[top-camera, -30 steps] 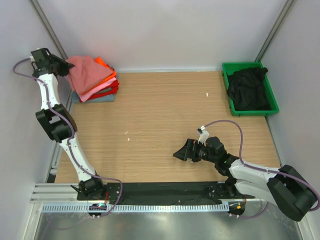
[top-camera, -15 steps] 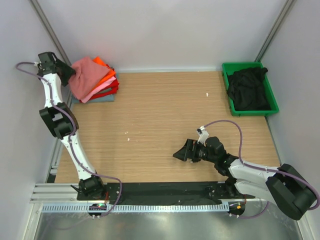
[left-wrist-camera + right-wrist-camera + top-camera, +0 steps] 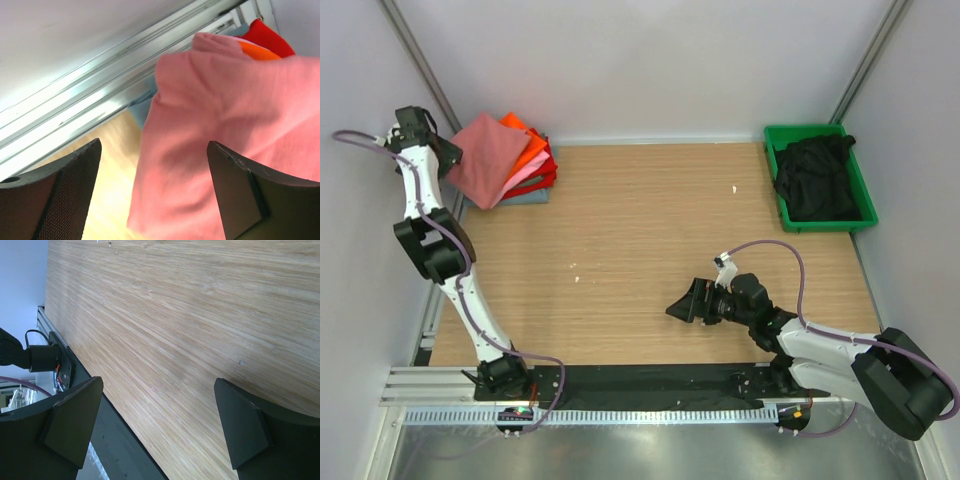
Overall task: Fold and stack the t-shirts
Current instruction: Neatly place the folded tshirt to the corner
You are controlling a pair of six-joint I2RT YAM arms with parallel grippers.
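left pincer (image 3: 153,146): your jaws spread wide, holding nothing.
salmon shirt (image 3: 225,115): just ahead, topping the pile (image 3: 535,165).
right pincer (image 3: 157,382): spread wide too, table (image 3: 200,315) ahead.

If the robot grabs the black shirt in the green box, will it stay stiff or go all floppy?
Probably floppy: the black shirt lies crumpled in soft folds in the green bin, so it would likely droop when lifted. It looks like thin cloth, so probably light. A dangling part might catch on the bin's wall.

Matt salmon cloth t-shirt (image 3: 225,150), grained wood table (image 3: 200,315), green plastic bin (image 3: 825,226), brushed metal rail (image 3: 100,95)
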